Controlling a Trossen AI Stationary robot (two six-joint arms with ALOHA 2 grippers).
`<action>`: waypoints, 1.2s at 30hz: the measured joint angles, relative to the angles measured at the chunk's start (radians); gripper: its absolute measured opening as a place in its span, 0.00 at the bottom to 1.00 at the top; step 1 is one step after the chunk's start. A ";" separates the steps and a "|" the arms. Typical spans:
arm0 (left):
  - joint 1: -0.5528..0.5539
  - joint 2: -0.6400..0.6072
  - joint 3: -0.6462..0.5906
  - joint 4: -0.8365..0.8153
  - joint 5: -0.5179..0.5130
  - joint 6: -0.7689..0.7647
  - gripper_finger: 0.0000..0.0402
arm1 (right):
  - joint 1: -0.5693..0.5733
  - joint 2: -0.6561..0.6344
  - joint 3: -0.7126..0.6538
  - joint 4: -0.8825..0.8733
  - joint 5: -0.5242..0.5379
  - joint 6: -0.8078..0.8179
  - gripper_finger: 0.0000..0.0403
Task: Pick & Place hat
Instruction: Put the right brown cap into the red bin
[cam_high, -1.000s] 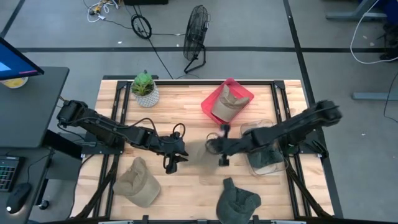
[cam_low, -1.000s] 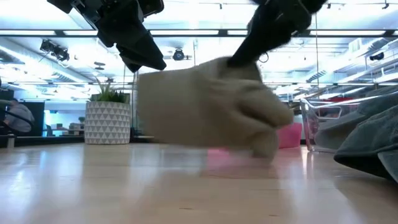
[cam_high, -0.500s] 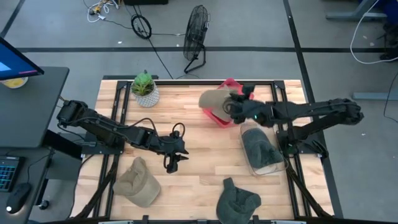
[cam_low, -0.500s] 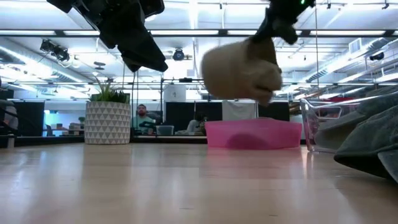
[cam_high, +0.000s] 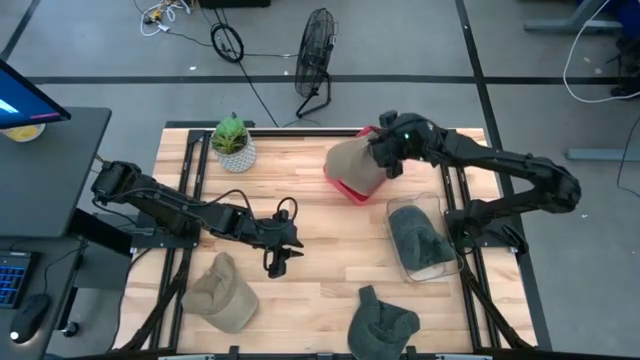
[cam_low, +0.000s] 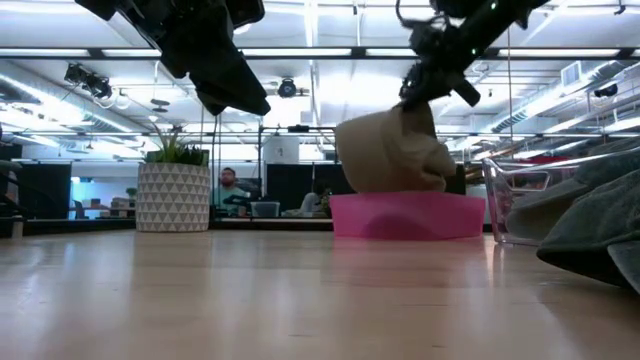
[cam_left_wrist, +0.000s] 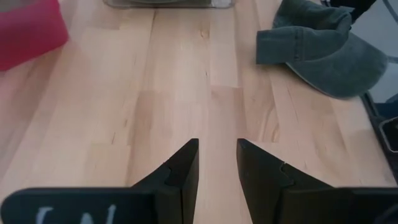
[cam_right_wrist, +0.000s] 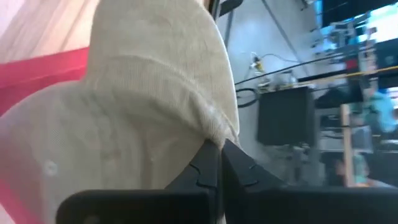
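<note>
A beige hat (cam_high: 354, 160) hangs from my right gripper (cam_high: 386, 156) over the pink bin (cam_high: 342, 188) near the table's far edge. In the low view the hat (cam_low: 390, 150) reaches down to the bin's rim (cam_low: 405, 200). My right gripper (cam_right_wrist: 219, 155) is shut on it. My left gripper (cam_high: 275, 258) hovers open over the bare wood at mid-table (cam_left_wrist: 217, 158). Another beige hat (cam_high: 222, 292) and a dark green hat (cam_high: 382, 322) lie on the table near its near edge. My right gripper pinches a bunched fold of the beige hat's cloth (cam_right_wrist: 214, 134) between its two fingers (cam_right_wrist: 205, 167), coming from above and the table's right. The hat hangs below the fingers (cam_low: 428, 92). Whether its lower edge touches the pink bin, I cannot tell.
A clear bin (cam_high: 432, 205) right of the pink one holds a dark green hat (cam_high: 420, 240). A potted plant (cam_high: 233, 142) stands at the far left corner. In the left wrist view the green hat (cam_left_wrist: 329, 46) lies ahead of the fingers. Bare wood spans mid-table.
My right gripper has swung fast from mid-table toward the far edge and the right, carrying the beige hat clear of the wood. The hat now hangs over the pink bin and lower than half a second ago.
</note>
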 joint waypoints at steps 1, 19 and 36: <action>0.000 0.000 0.000 0.000 -0.011 0.000 0.28 | -0.021 0.012 0.000 -0.009 -0.022 -0.003 0.00; 0.011 0.000 0.000 -0.001 -0.054 -0.003 0.28 | -0.173 0.236 -0.001 -0.035 -0.159 -0.071 0.05; 0.011 0.000 0.000 -0.004 -0.054 -0.003 0.28 | -0.120 0.179 -0.001 -0.041 0.087 0.397 0.40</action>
